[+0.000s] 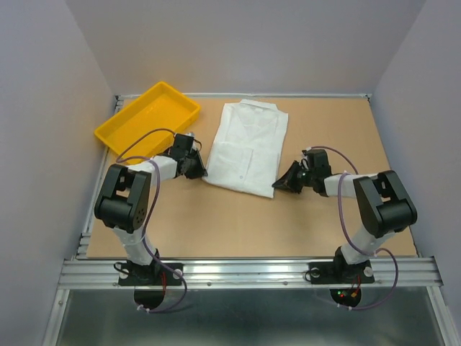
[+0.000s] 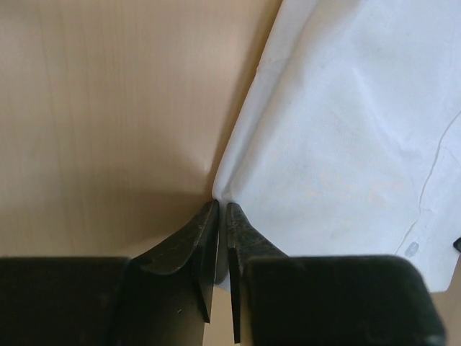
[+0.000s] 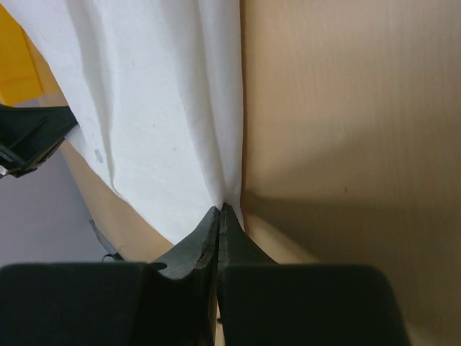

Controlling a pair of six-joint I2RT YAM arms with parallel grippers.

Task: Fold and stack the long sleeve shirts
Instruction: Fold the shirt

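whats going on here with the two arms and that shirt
Two robot arms are working on a white shirt that lies partly folded, sleeves tucked in, on the table. The left gripper is pinched on its near left corner and the right gripper on its near right corner. A yellow tray sits at the far left, apart from the shirt.

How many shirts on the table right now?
1. The white shirt lies mid-table, right of the yellow tray, its near corners pinched by the left gripper and right gripper. Another folded underneath could be hidden.
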